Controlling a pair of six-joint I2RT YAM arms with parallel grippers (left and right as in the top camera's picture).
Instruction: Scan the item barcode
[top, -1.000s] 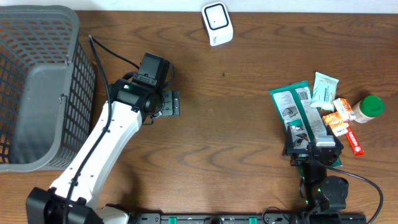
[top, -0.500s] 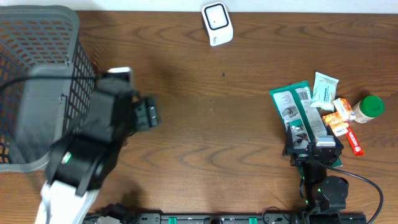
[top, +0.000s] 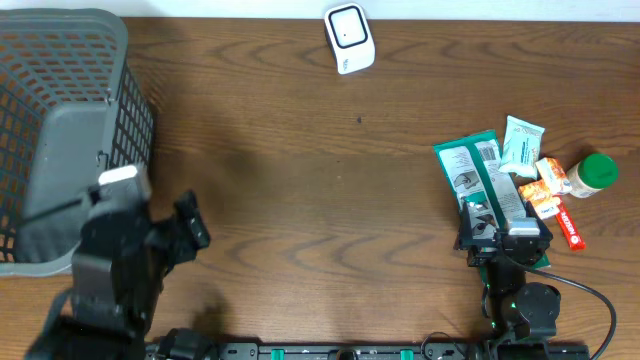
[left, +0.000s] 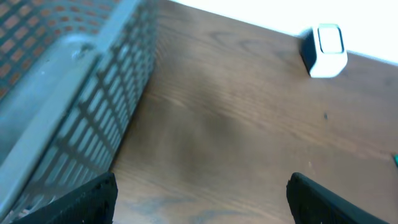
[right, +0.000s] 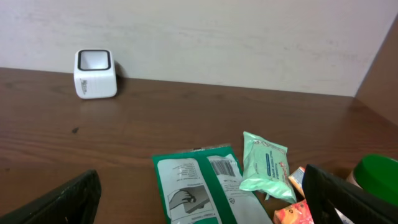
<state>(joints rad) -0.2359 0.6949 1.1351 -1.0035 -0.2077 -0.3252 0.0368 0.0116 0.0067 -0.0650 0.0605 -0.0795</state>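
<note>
The white scanner (top: 349, 38) stands at the table's far edge; it also shows in the left wrist view (left: 326, 42) and the right wrist view (right: 94, 73). A flat green package (top: 478, 176) lies at the right, its barcode (right: 224, 167) facing up. My right gripper (top: 505, 222) hovers at its near end, open (right: 202, 202), with nothing held. My left gripper (top: 185, 232) is blurred at the front left beside the basket, open and empty (left: 199, 202).
A grey mesh basket (top: 60, 130) fills the far left, its wall (left: 81, 118) close to my left fingers. Beside the green package lie a pale green pack (top: 521, 143), orange packets (top: 550, 180), a red item (top: 568, 225) and a green-capped bottle (top: 595, 172).
My left arm has swung back from the table's left-middle toward the front left corner, beside the basket. The right arm and the items have not moved.
</note>
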